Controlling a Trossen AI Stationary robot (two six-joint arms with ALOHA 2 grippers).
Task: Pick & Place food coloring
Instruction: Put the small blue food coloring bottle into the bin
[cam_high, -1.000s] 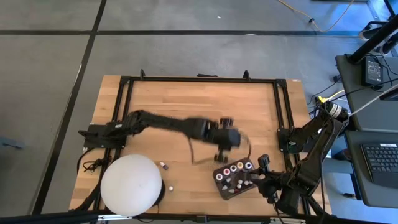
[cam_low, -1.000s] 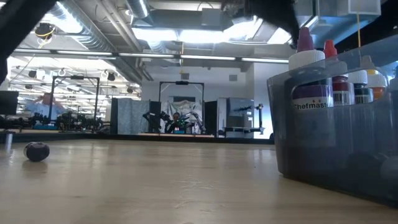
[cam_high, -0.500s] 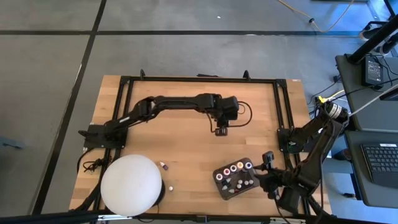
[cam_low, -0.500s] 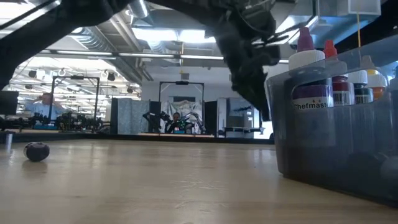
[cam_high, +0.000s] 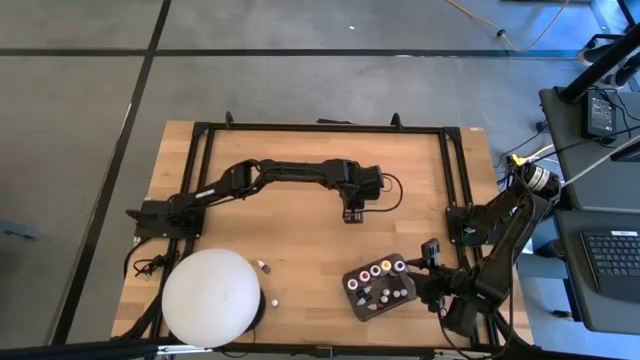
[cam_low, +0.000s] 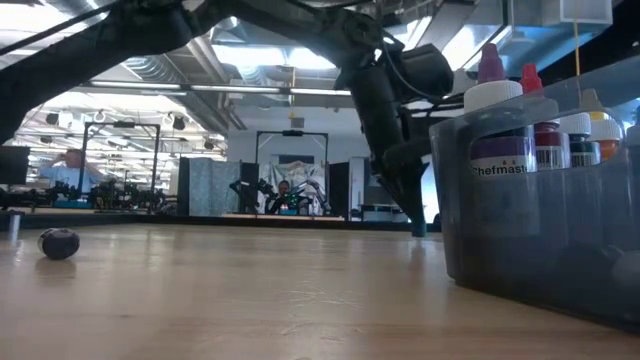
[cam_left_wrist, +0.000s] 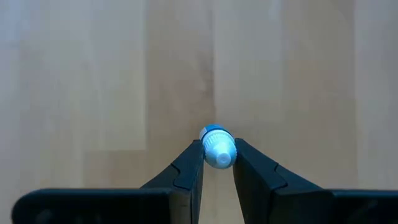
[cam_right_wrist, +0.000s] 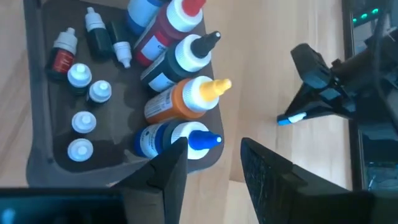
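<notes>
You see a table (cam_high: 290, 230) of pale, matt, finely grained wood. The tray (cam_right_wrist: 37, 143) looks like dark matt plastic, and the food coloring (cam_right_wrist: 180, 99) bottles look smooth, glossy plastic.
</notes>
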